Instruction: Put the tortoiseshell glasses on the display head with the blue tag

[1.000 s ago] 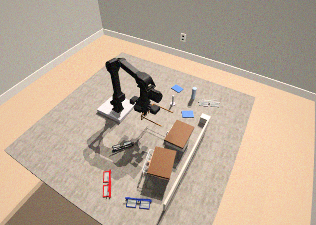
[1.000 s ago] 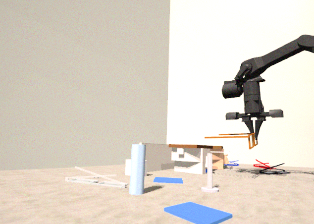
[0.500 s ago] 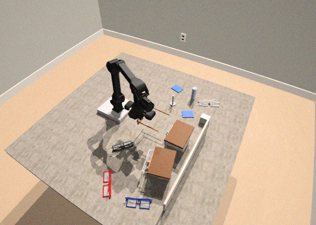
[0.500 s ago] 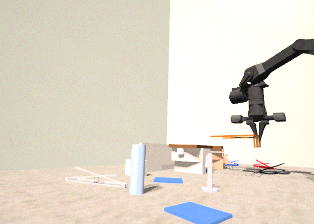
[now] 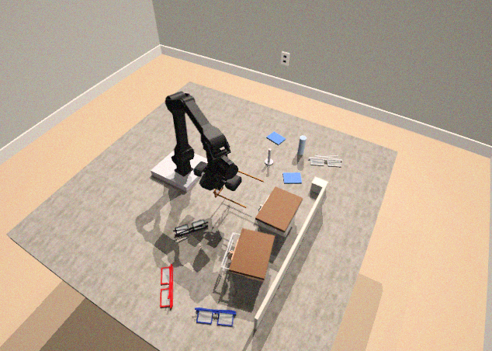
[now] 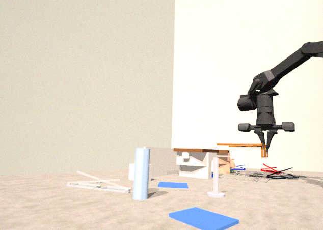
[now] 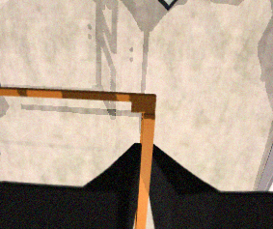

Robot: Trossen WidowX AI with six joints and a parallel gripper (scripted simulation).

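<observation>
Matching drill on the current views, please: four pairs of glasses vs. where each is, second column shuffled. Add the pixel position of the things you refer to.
1. tortoiseshell glasses (image 5: pixel 231 200) (image 6: pixel 264 150) (image 7: pixel 148 139)
2. red glasses (image 5: pixel 171 286)
3. white glasses (image 5: pixel 325 162) (image 6: pixel 112 188)
4. black glasses (image 5: pixel 190 227)

A. on the mat, beside the light-blue cylinder (image 5: pixel 302 145) (image 6: pixel 141 174)
B. held in the gripper (image 5: pixel 217 185) (image 6: pixel 266 146) (image 7: pixel 146 146)
C. on the mat, between the red glasses and the robot's base (image 5: pixel 161 172)
D. on the mat, nearest the blue glasses (image 5: pixel 216 311)

1-B, 2-D, 3-A, 4-C
</observation>
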